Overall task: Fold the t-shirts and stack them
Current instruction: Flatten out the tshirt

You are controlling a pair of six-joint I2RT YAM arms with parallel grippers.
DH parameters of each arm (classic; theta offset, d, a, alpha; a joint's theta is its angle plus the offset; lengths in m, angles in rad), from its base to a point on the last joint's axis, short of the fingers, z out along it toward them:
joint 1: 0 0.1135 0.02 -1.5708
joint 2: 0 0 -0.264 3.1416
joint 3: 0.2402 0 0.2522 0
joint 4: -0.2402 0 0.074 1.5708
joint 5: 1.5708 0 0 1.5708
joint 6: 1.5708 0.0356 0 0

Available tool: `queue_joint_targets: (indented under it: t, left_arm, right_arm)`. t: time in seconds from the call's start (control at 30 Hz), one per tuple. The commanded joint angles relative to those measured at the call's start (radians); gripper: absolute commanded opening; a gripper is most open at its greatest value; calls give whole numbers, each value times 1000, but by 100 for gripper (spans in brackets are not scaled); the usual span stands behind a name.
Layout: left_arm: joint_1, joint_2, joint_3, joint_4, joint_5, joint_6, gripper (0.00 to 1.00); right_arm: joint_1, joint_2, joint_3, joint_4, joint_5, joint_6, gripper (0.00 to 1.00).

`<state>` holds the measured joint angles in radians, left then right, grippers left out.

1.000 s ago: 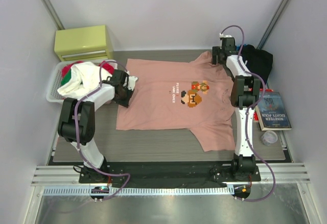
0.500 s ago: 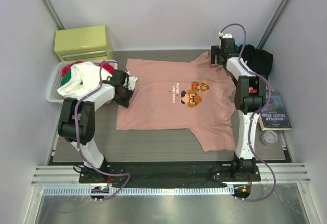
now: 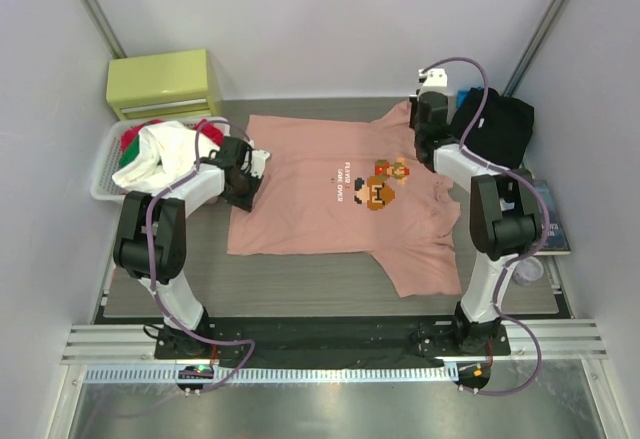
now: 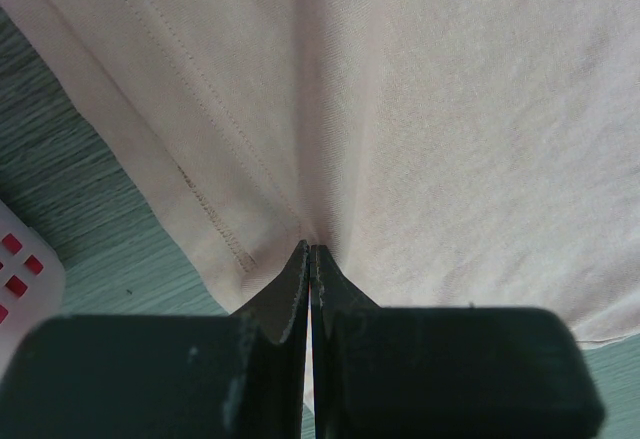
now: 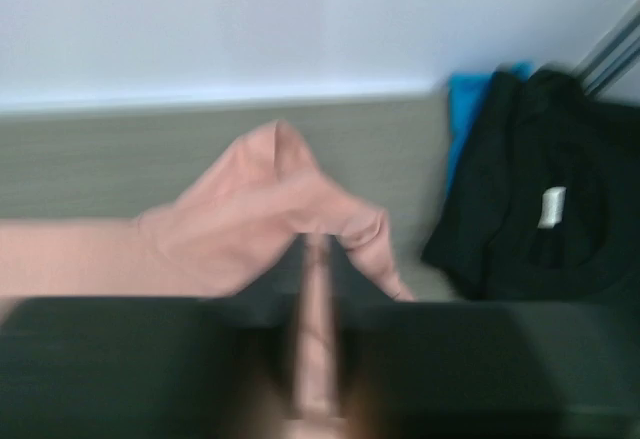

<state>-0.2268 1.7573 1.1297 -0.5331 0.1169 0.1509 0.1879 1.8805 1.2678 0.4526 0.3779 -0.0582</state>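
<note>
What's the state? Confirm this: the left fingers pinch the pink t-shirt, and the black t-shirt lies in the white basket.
Not quite. The black t-shirt lies at the far right corner of the table, not in the white basket, as the top view shows. The left fingers do pinch the pink t-shirt.

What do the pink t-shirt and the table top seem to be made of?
The pink t-shirt: soft, matte knit cloth, probably cotton; stitched hems and limp folds show it. The table top: hard grey board with printed-looking wood grain, perhaps laminate; the fine straight streaks suggest this.
</note>
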Motion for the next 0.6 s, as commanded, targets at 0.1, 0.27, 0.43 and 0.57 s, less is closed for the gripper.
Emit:
queue_joint_targets:
  t: [0.1, 0.27, 0.43, 0.57]
  left_arm:
    - [6, -2, 12, -4, 10, 13, 0]
    - [4, 7, 22, -8, 10, 10, 0]
    - [6, -2, 19, -10, 10, 13, 0]
    - [4, -8, 13, -8, 9, 15, 0]
  right_arm:
    - [-31, 147, 407, -681, -333, 207, 1]
    - [-38, 242, 618, -904, -430, 218, 1]
    - [-74, 551, 1114, -1173, -424, 215, 1]
    - [-93, 677, 1312, -1246, -413, 207, 1]
